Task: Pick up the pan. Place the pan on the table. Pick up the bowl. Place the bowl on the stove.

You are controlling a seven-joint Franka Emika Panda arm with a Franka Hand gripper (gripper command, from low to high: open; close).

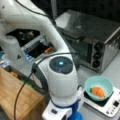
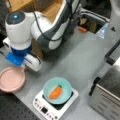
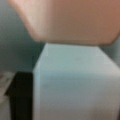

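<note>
Held over table [image 2: 75, 62] edge: pan [image 2: 11, 78]; bowl [image 2: 57, 90] on stove [image 2: 53, 106].

Lighting: even and diffuse, soft glare lying on the toaster oven [image 1: 87, 27] top. Shadows: faint, pooling under the pan [image 2: 11, 78] beside the gripper. Focus: both front views reading soft throughout; wrist view blurring heavily, the pan [image 3: 67, 20] filling its top.

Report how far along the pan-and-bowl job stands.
The bowl, holding a carrot, already sits on the stove. The pan is held over the table, its pink body filling the top of the wrist view, so the gripper is right at it; the gripper's fingers do not show. Placing the pan on the table remains.
</note>
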